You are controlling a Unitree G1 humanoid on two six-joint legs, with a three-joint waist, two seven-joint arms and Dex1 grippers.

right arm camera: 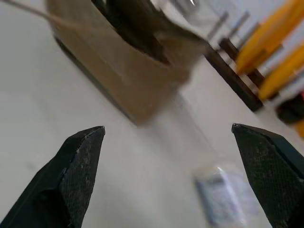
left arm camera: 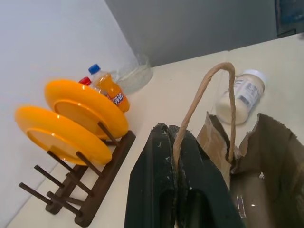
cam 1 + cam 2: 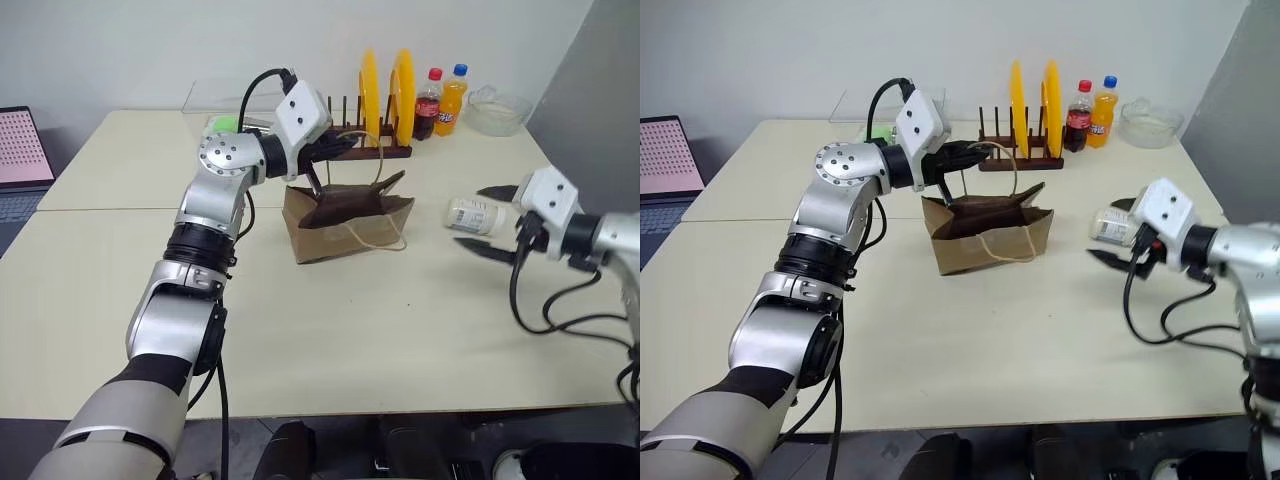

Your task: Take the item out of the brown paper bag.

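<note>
Left gripper [image 3: 345, 143] clamped on the bag handle [image 2: 199, 102], steadying brown paper bag [image 3: 350, 222] mid-table; item [image 3: 477, 215] lies out near right edge, right gripper [image 3: 493, 222] wide open, empty.

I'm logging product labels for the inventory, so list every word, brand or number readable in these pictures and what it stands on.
None of the print can be read as text.
White bottle: dark print on its label, too small to read.
Orange soda bottle: blue logo patch, letters blurred.
Cola bottle: red label, unreadable.
Brown paper bag: no print visible.
Yellow plates: plain.
</note>
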